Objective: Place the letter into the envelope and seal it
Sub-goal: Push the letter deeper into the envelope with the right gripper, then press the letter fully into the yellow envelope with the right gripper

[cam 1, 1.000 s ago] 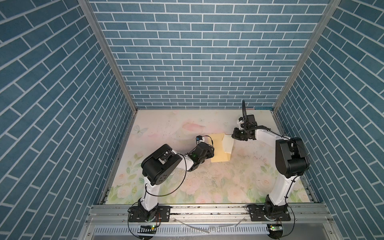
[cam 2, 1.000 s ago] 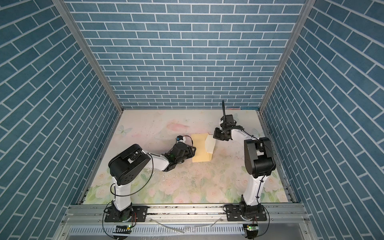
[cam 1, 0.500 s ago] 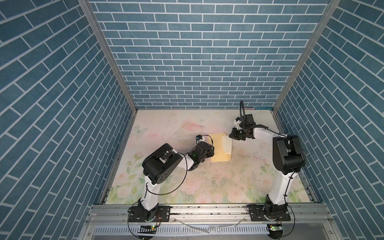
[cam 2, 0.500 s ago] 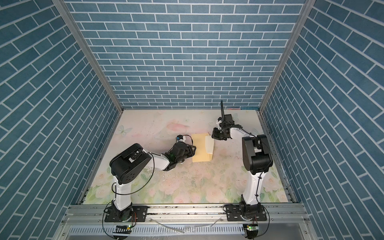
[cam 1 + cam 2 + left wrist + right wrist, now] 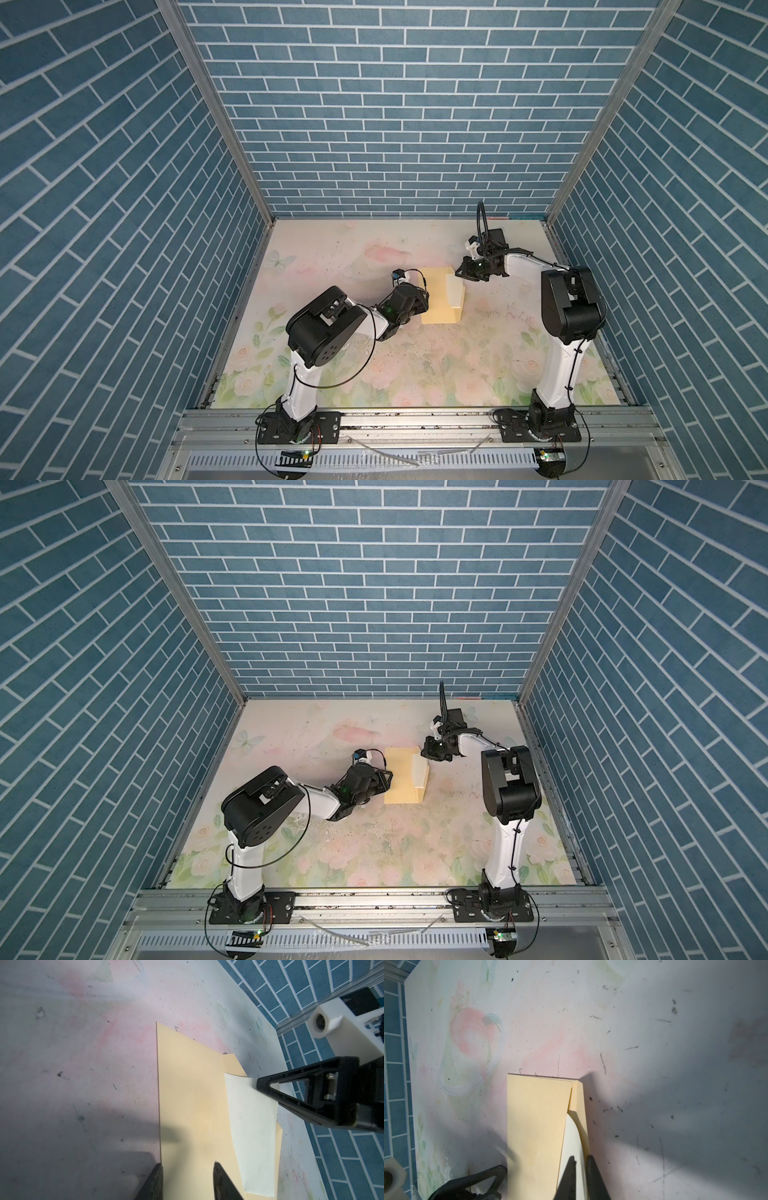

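The mustard-yellow envelope (image 5: 434, 299) (image 5: 399, 779) lies flat mid-table. The letter (image 5: 253, 1122), showing as a pale sheet, sticks out of the envelope's right side and bows upward (image 5: 573, 1136) beside the raised flap (image 5: 580, 1103). My right gripper (image 5: 581, 1158) stands at the letter's far end (image 5: 459, 274). Its jaws are a narrow gap apart, astride the paper's edge. My left gripper (image 5: 187, 1165) is open at the envelope's left edge (image 5: 424, 297). One fingertip rests at that edge, the other fingertip (image 5: 216, 1165) on the envelope's face.
The floral table mat (image 5: 374, 357) is scuffed and bare around the envelope. Blue brick walls close in the back and both sides. A metal rail (image 5: 415, 419) carrying both arm bases runs along the front edge.
The right gripper's jaws have parted slightly at the letter's edge, and the right arm has shifted a little. The left arm and the envelope have stayed put.
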